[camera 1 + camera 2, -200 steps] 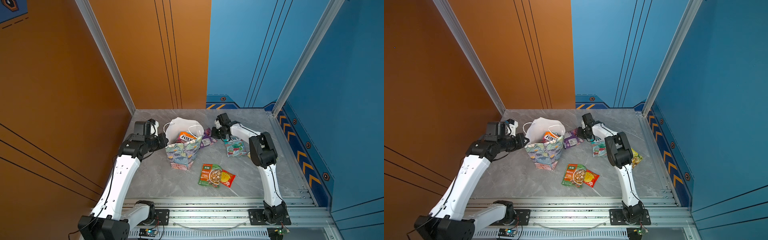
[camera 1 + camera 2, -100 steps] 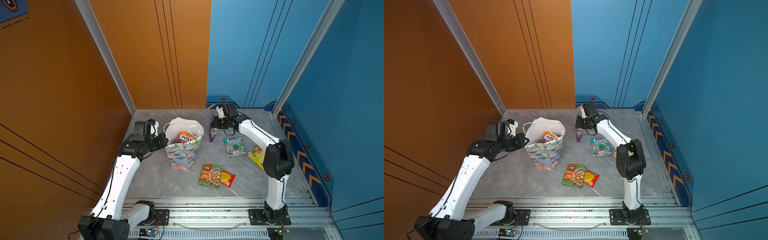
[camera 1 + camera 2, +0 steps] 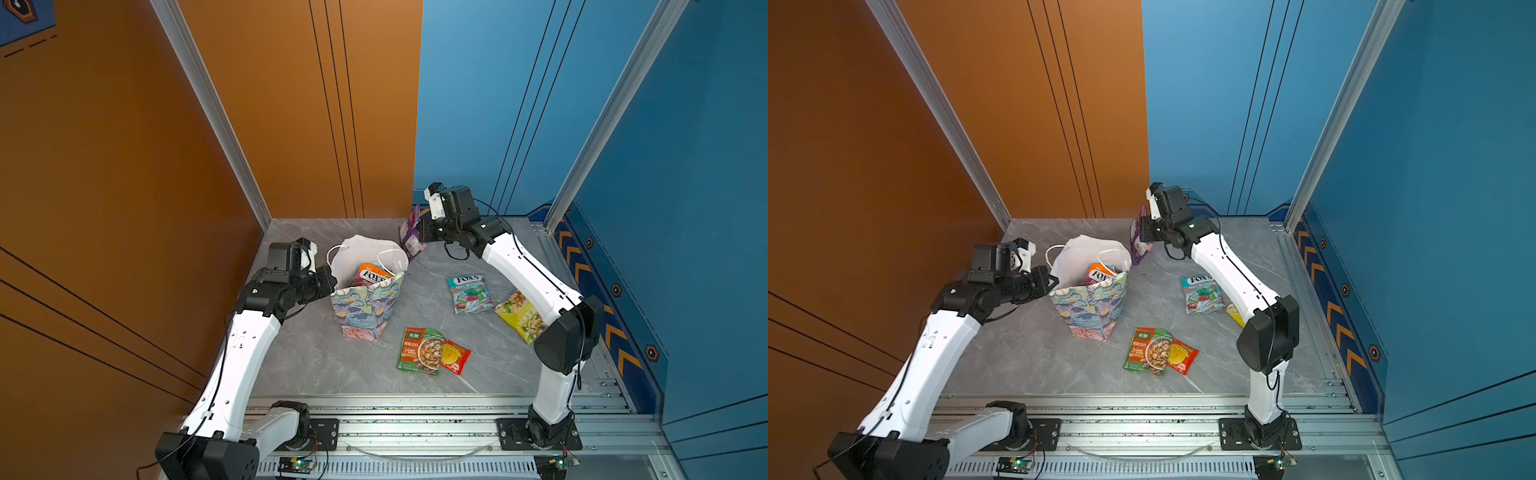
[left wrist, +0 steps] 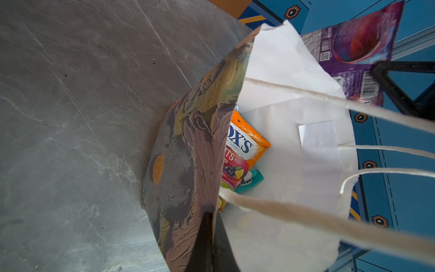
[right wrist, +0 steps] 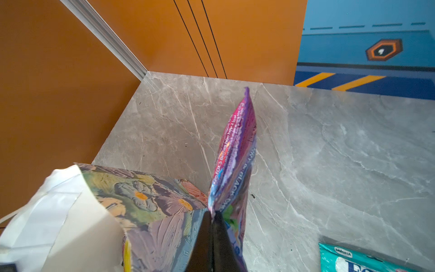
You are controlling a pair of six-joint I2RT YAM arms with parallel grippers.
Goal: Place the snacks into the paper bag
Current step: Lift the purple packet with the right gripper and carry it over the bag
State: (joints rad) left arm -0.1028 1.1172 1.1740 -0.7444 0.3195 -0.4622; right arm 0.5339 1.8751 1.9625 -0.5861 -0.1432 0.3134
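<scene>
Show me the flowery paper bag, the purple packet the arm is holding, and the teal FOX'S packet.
paper bag (image 3: 368, 303), in a top view, on its flowered front wall.
purple packet (image 3: 410, 240), in a top view, on its lower half.
teal FOX'S packet (image 3: 469, 293), in a top view, on its middle.

1. The grey marble-patterned table (image 3: 324, 361) is carrying everything but the purple packet and is meeting a metal rail (image 3: 415, 409) at its front edge.
2. The paper bag (image 3: 368, 305) is standing upright left of centre, its mouth gaping open.
3. The teal packet (image 3: 469, 293) is lying flat to the right, well apart from the bag.
4. The yellow-green sachet (image 3: 519, 318) is lying just beside the teal packet, towards the right edge.
5. The green-orange sachet (image 3: 419, 351) is lying flat in front of the bag, with the red sachet (image 3: 455, 356) touching it, possibly tucked slightly underneath.
</scene>
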